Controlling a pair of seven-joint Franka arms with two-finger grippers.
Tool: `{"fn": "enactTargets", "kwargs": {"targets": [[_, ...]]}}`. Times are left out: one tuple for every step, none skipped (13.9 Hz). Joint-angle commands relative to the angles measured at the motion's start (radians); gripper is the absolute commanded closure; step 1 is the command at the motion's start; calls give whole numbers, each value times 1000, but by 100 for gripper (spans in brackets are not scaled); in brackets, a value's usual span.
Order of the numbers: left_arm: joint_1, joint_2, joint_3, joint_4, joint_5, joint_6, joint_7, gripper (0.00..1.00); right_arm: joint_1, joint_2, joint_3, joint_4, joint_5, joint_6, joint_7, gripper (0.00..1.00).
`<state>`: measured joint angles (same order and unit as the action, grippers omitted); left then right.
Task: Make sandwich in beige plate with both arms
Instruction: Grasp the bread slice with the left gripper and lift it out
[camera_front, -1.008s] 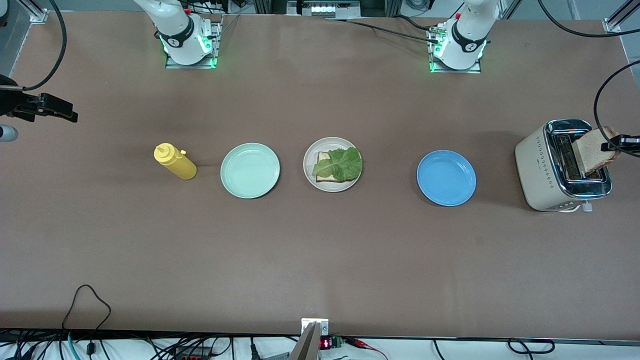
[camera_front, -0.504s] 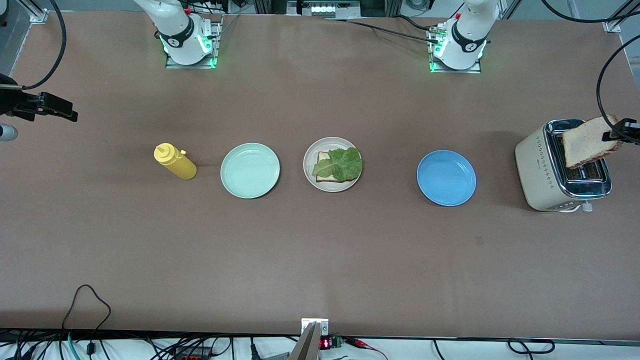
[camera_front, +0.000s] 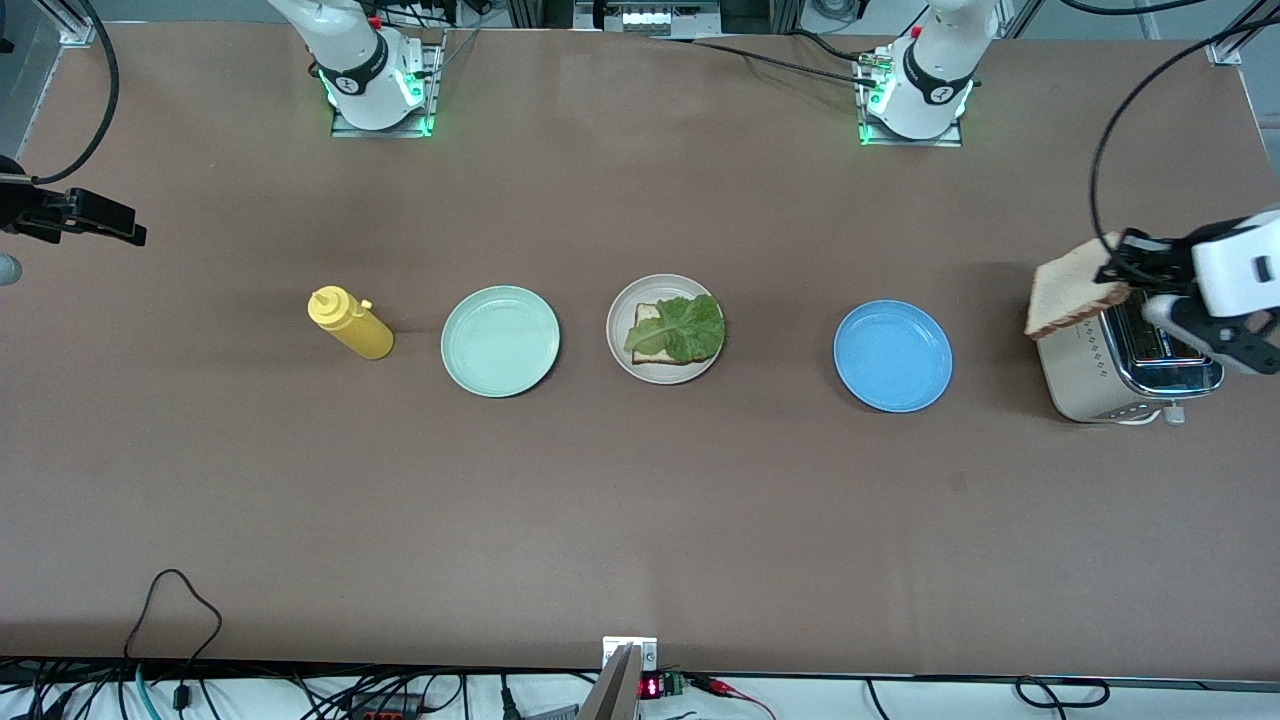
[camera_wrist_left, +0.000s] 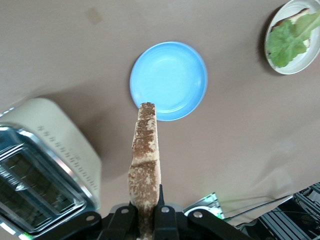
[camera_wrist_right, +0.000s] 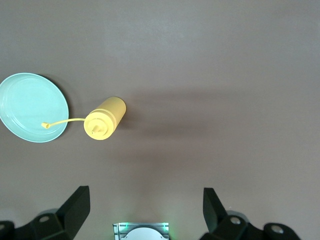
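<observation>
Toast slice (camera_front: 1072, 296) pinched edge-on in left gripper (camera_front: 1122, 268), over toaster (camera_front: 1100, 385). Beige plate (camera_front: 620, 352) mid-table holds bread and lettuce (camera_front: 685, 327). Right gripper (camera_wrist_right: 146, 205) waits, fingers spread. Risk: thin edge-grip could let toast pivot or drop in transit.

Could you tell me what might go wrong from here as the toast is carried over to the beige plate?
The left claw pinches the toast slice only at one edge, over the toaster, so it could slip or tear on the way. The lettuce leaf lies loose on the bottom slice in the beige plate; a skewed release might push it off. The right claw waits open above the table's right arm's end.
</observation>
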<state>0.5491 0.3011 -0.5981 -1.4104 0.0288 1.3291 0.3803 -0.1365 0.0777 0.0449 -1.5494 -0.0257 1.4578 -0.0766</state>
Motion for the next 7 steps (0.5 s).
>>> {"fn": "enactTargets", "kwargs": {"targets": [[-41,23,-26,5,0,-2,-82,94,-3,5,4,17,10,2,-5,0],[-61,42,-26,5,0,10,-101,94,0,5,6,17,10,10,-2,0],[-67,62,-28,2,0,27,-118,94,6,5,9,17,3,15,0,0],[-87,88,-28,2,-1,42,-127,94,12,5,12,17,-6,35,0,0],[-107,95,-25,-8,-27,71,-130,94,15,5,12,17,-22,73,0,0],[-118,93,-25,-42,-71,106,-152,94,14,5,12,17,-22,122,0,0],[-127,93,-25,-67,-122,151,-181,94,11,8,12,17,-22,162,0,0]]}}
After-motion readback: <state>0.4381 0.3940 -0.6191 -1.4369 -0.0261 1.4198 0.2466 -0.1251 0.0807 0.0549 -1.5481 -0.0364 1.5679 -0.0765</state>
